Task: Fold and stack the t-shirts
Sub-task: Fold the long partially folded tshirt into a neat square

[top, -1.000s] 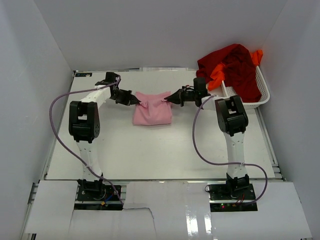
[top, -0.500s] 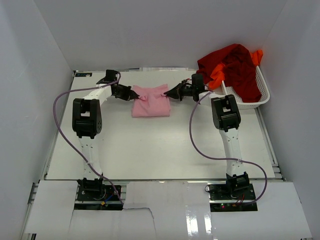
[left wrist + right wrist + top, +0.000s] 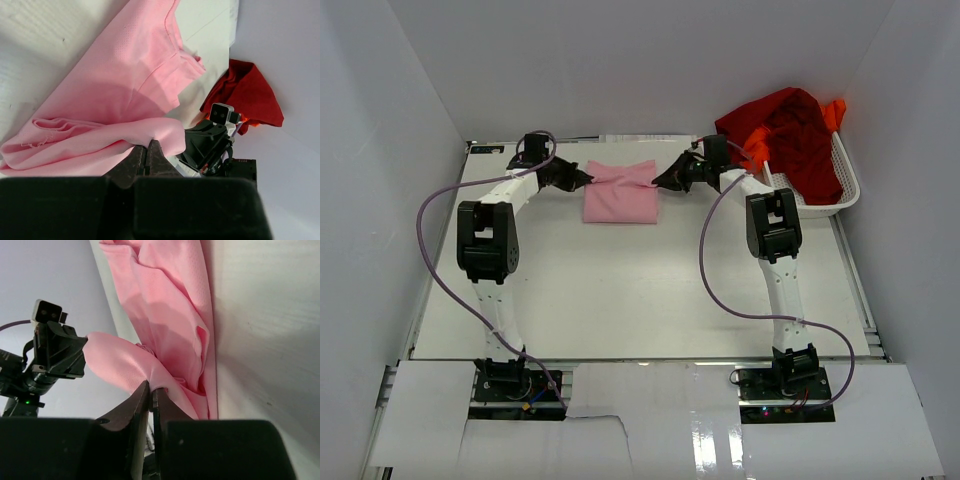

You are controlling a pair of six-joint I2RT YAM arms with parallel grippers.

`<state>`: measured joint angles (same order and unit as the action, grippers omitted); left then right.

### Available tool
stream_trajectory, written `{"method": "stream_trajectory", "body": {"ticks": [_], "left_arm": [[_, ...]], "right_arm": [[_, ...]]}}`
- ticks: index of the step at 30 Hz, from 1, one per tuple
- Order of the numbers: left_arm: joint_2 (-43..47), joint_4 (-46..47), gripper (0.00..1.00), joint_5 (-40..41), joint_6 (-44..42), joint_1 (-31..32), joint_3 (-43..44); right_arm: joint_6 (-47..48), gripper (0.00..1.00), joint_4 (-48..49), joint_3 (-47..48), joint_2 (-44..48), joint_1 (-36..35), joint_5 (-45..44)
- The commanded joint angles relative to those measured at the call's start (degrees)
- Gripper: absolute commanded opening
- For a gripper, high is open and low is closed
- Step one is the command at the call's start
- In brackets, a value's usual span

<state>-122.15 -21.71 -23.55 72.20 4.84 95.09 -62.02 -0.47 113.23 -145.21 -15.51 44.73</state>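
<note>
We've got left jaws & right jaws each clenched on pink t-shirt (image 3: 620,203) sides; rest lies on tabletop (image 3: 620,290).

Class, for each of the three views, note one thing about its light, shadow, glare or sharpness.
Top external: even light, with glare on the glossy near board. Left wrist: the left gripper is a dark, near-featureless block, and the pink t-shirt shows a soft shadow under its fold. Right wrist: the right gripper is equally dark, the pink t-shirt crisp.
</note>
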Motion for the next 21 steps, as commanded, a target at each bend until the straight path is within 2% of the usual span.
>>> {"method": "stream_trajectory", "body": {"ticks": [1,3,4,5,6,7,8,10,15,21], "left_arm": [[4.1,4.8,0.00,3.0,-2.8,-0.4,-2.3],[4.1,6.8,0.00,2.6,-3.2,-0.4,-3.3],[4.2,7.0,0.05,2.6,-3.2,-0.4,-3.7],[4.2,7.4,0.26,2.6,-3.3,-0.4,-4.5],[4.3,8.2,0.33,2.7,-3.5,-0.4,-4.8],[4.4,8.5,0.37,2.6,-3.6,-0.4,-5.2],[4.6,9.4,0.48,2.9,-4.0,-0.4,-5.8],[5.2,10.2,0.54,3.5,-4.4,-0.4,-6.5],[7.6,15.6,0.78,5.6,-7.7,-0.4,-7.9],[10.4,18.8,0.80,7.4,-13.4,-0.3,-7.2]], "right_arm": [[7.5,0.13,-3.0,3.9,-1.7,0.1,-2.8],[9.6,0.28,-3.3,5.2,-1.9,-0.1,-3.7],[10.6,0.35,-3.6,5.5,-1.8,-0.2,-4.1],[11.6,0.42,-3.7,5.7,-1.7,-0.6,-4.6],[13.4,0.44,-4.1,5.7,-1.2,-0.8,-6.0],[14.4,0.44,-4.4,5.6,-0.9,-0.9,-6.7],[15.3,0.47,-4.9,5.3,-0.3,-1.1,-8.2],[17.6,0.48,-4.9,4.9,0.4,-1.4,-8.9],[25.1,0.48,-8.0,5.9,2.7,-2.6,-12.6],[34.8,0.47,-10.4,4.4,6.5,-4.6,-19.0]]}}
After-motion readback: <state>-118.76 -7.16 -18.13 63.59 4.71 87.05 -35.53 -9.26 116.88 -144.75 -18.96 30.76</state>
